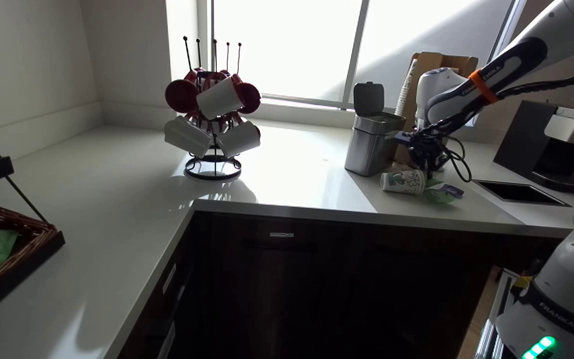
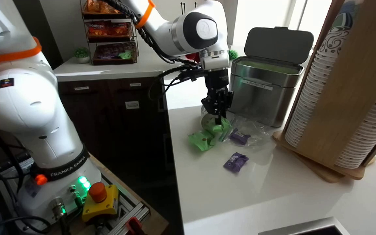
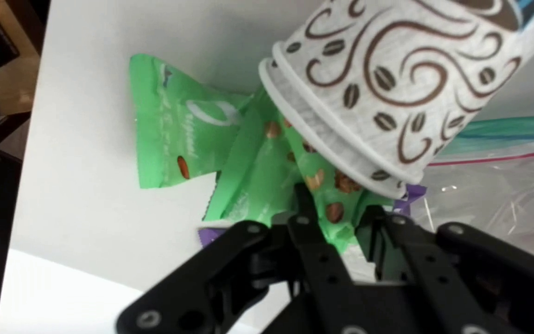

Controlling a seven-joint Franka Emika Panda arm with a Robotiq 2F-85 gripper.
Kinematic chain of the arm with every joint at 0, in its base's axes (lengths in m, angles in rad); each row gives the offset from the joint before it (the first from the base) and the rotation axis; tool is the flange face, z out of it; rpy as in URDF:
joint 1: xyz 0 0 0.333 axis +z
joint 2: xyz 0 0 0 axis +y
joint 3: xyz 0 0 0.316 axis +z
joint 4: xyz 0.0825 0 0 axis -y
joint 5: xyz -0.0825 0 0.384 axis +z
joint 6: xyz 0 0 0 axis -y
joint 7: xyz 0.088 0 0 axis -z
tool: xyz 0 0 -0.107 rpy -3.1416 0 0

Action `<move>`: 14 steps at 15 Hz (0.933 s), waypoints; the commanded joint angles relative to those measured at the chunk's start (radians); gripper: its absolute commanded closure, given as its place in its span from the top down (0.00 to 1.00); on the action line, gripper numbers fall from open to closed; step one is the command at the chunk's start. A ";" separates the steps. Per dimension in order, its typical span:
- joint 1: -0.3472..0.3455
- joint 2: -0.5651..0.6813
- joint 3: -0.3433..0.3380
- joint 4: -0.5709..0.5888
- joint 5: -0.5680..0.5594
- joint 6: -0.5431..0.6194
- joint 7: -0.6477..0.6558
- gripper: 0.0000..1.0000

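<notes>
Green packet (image 3: pixel 311 162): held above the table (image 2: pixel 204 182), at the mouth of the paper cup (image 3: pixel 397 88), which lies on its side (two rims show, so probably two nested). In the wrist view the cup's rim hides part of the packet; contact with the rim, cannot tell.

Handling, judged: light and soft, with a slick film wrapper that crumples easily; filling perhaps crushable, nuts being pictured on it. Best hold is a raised fold or crimped end, clear of the cup's rim, under a modest squeeze. A flat face would likely slip.

Hand (image 3: pixel 337 204): pinching the packet's ridge close to the cup's rim; film looks bunched between the fingertips, which stand a little apart.

Arm (image 2: pixel 191 36): in both exterior views it slants down toward the cup, bending at the wrist so that the hand points downward just off the cup's mouth.

Around the cup: a second green packet (image 3: pixel 183 130) near its mouth, apparently overlapped by the pinched one. One purple packet (image 2: pixel 239 136) near the cup, another purple packet (image 2: pixel 236 162) farther out. Clear bag (image 3: pixel 494 199) just beside the cup. Metal bin (image 2: pixel 259 94), lid raised, near the cup; wooden cup holder (image 2: pixel 341 91) farther from it.
</notes>
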 commanded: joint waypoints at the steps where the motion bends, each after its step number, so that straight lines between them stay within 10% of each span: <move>1: 0.012 -0.022 -0.006 -0.045 0.009 0.092 0.064 0.06; 14: 0.084 -0.051 0.008 -0.039 0.484 0.321 -0.203 0.06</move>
